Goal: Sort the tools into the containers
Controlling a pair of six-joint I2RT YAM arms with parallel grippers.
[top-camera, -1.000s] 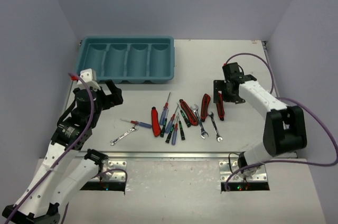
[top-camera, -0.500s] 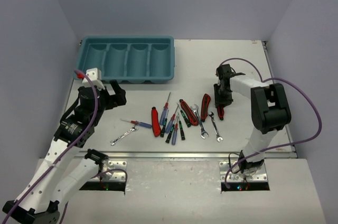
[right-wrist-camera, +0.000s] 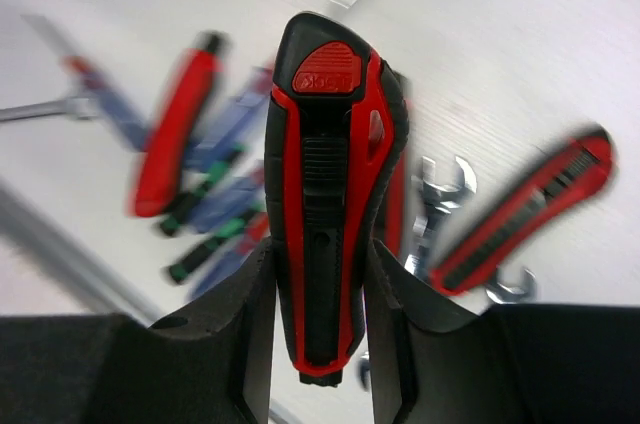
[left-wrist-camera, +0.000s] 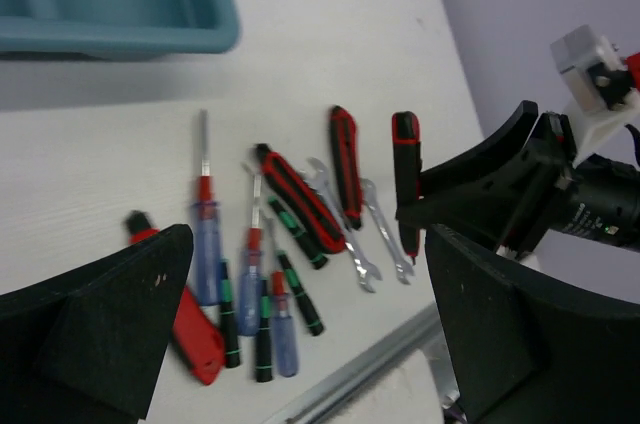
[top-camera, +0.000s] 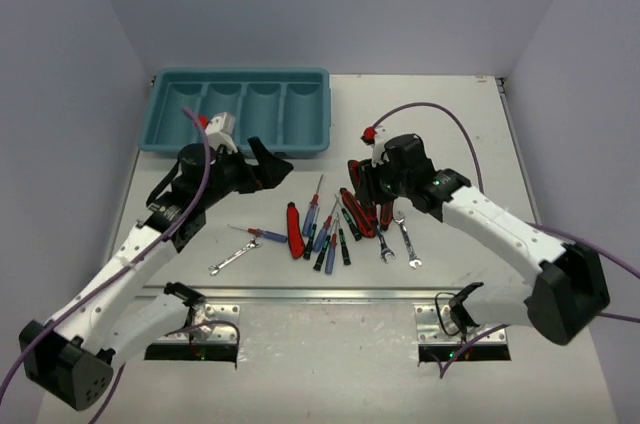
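The right fingers (right-wrist-camera: pixel 235 344) are clamped on a cutter (right-wrist-camera: pixel 325 184) with a red body, black edging, a ribbed slider and a red button near its far end. It is held above the surface (top-camera: pixel 450 114), in front of the teal tray's (top-camera: pixel 240 151) right end. The other tools (top-camera: pixel 325 226) lie in front of the tray: thin screwdrivers, red-and-black cutters and silver wrenches. The left fingers (left-wrist-camera: pixel 100 324) are spread wide and empty, just in front of the tray.
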